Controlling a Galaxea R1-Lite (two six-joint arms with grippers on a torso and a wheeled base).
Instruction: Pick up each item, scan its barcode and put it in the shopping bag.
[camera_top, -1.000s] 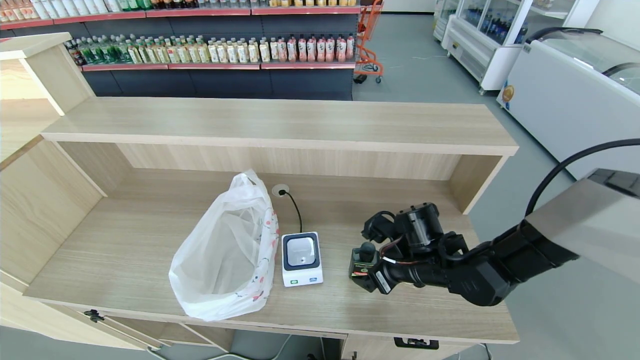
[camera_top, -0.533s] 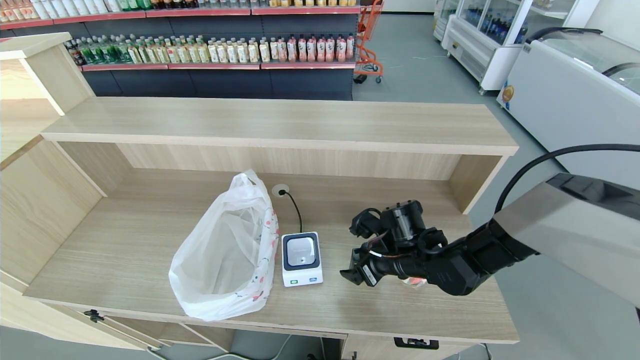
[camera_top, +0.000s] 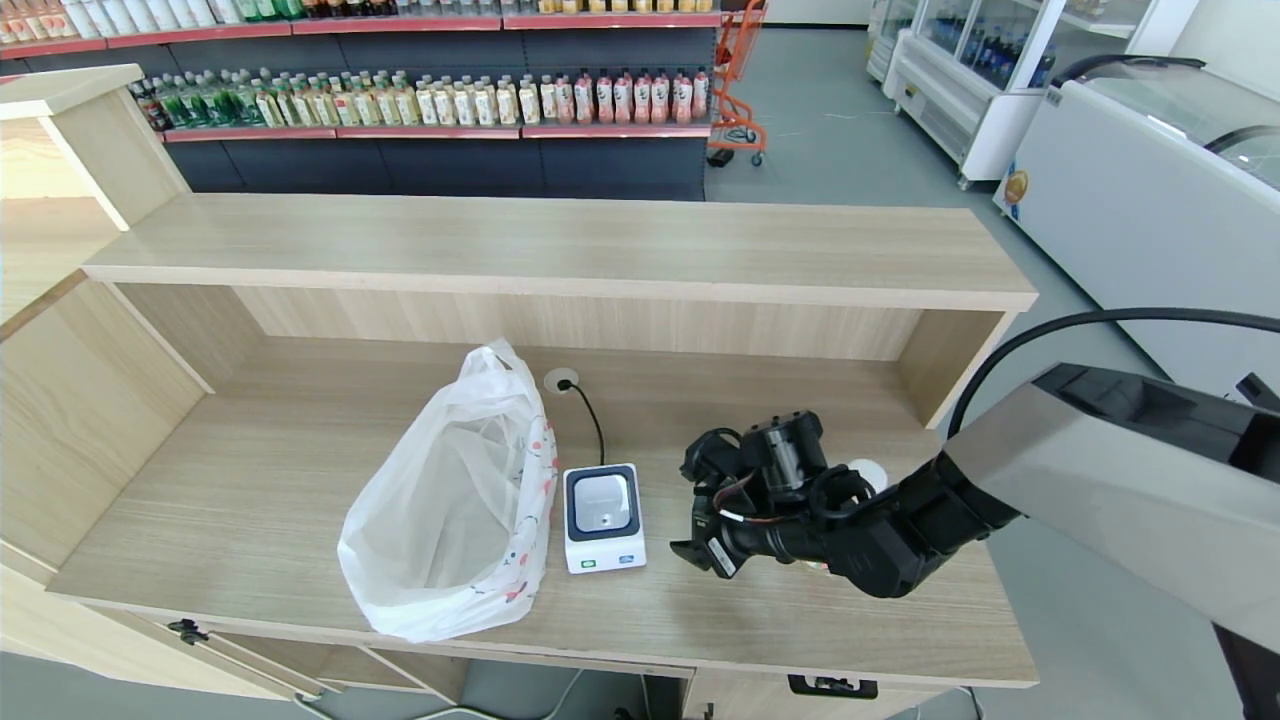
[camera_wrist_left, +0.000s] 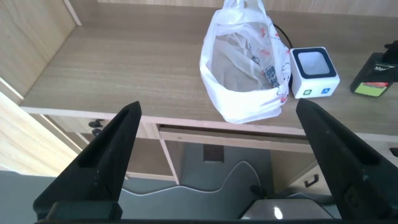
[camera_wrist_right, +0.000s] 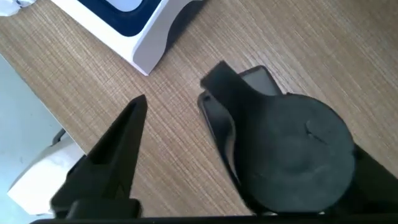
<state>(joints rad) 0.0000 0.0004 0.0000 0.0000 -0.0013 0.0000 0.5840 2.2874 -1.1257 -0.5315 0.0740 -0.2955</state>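
I'm hovering my right end effector beside the scanner; grasp on the black-capped bottle unclear, nudging could topple it.

- Right arm, upper link: boxy silver-grey shell, dark recessed top.
- Forearm: matte black, rounded joint housings.
- Cable: thick, black, arching above the link.
- Wrist: black cylindrical housing; thin red and white wires.
- Right pincer: black, small white label.
- Left pincer: two flat black tapering fingers.

Dark item — cropped at the edge, its print unreadable
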